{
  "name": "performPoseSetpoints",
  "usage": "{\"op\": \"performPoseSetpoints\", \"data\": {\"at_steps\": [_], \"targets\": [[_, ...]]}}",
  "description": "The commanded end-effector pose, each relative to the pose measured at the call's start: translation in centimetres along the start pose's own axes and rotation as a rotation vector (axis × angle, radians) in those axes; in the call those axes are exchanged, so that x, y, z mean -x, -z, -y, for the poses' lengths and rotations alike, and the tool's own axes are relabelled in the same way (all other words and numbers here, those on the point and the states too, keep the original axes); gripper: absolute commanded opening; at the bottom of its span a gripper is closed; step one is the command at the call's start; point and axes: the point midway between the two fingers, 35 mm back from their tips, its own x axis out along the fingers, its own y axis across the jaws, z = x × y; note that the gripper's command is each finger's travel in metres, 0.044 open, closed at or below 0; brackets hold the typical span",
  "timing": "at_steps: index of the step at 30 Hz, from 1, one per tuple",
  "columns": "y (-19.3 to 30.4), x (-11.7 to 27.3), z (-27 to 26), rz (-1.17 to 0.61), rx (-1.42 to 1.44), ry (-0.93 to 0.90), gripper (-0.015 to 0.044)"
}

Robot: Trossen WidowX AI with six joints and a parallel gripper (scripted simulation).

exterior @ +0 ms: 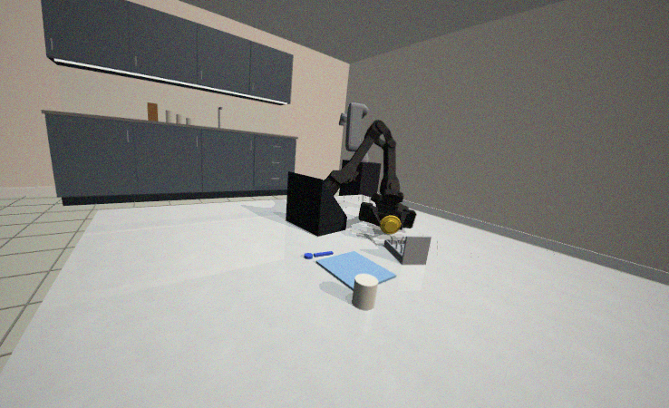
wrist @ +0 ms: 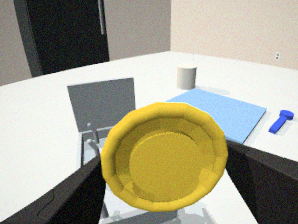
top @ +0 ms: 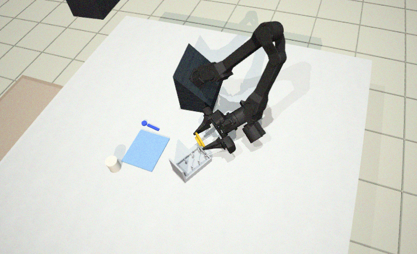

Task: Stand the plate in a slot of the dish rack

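Note:
The yellow round plate (top: 199,139) (exterior: 391,224) (wrist: 167,170) is held by its edges, its face roughly upright. My gripper (top: 199,141) (wrist: 163,155) is shut on it, one finger at each side. In the exterior view the plate hides most of the fingertips. The grey dish rack (top: 177,170) (exterior: 416,249) (wrist: 102,103) stands on the table, with small pegs inside and a tall panel at its far end. The plate is in the air near the rack's low end, opposite the panel, not between the rails. In the wrist view the plate hides part of the rack.
A light blue mat (top: 146,150) (exterior: 355,268) (wrist: 220,111) lies beyond the rack. A cream cylinder (top: 113,164) (exterior: 364,292) (wrist: 186,77) stands beside the mat. A blue spoon-like object (top: 153,127) (exterior: 323,254) (wrist: 280,123) lies near it. The arm's dark base block (top: 194,97) (exterior: 309,205) stands behind.

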Motion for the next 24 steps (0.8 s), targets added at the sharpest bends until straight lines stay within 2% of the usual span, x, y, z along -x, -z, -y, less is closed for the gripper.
{"op": "performPoseSetpoints", "data": {"at_steps": [1, 10, 24], "targets": [[0.1, 0.6, -0.3, 0.034, -0.007, -0.073, 0.0000], [0.5, 2.3, -0.9, 0.086, -0.028, -0.235, 0.0000], [0.4, 1.3, -1.1, 0.083, -0.024, -0.233, 0.0000]]}}
